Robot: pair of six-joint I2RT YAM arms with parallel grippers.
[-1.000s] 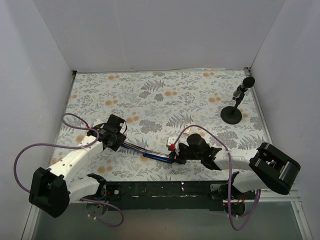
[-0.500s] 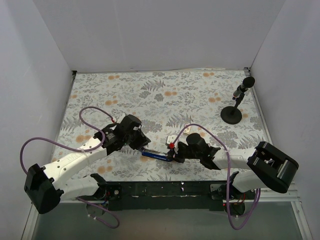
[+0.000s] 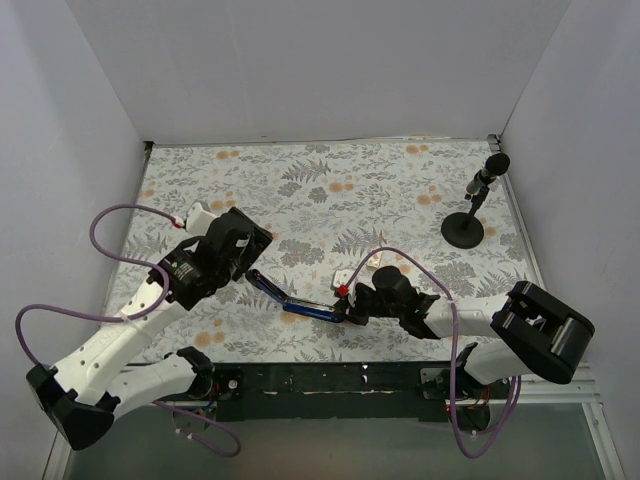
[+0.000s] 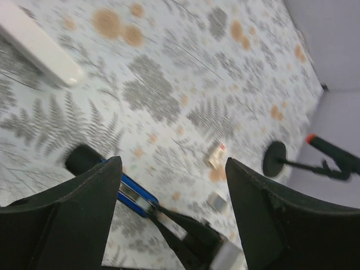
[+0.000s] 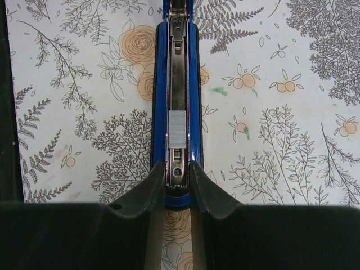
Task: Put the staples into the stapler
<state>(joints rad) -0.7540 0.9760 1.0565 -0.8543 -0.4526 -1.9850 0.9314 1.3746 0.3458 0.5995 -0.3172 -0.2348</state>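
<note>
The blue stapler (image 3: 305, 309) lies opened out on the floral table, its silvery rail facing up. A short pale grey strip of staples (image 5: 178, 129) sits in that rail (image 5: 178, 67), near the end closest to my right wrist camera. My right gripper (image 3: 349, 311) (image 5: 178, 169) is shut on that end of the stapler, one finger on each side of the rail. My left gripper (image 3: 240, 250) (image 4: 173, 163) hangs open above the table, up and left of the stapler's far end (image 4: 134, 194), with nothing between its fingers.
A black microphone stand (image 3: 465, 225) (image 4: 277, 160) stands at the back right. A small white box (image 3: 375, 262) (image 4: 215, 157) and a small grey block (image 4: 216, 201) lie just behind the right gripper. White walls close in three sides.
The left gripper was shut at the stapler's rail half a second ago. It has since opened and pulled back up and to the left. The right gripper and the stapler have stayed put.
</note>
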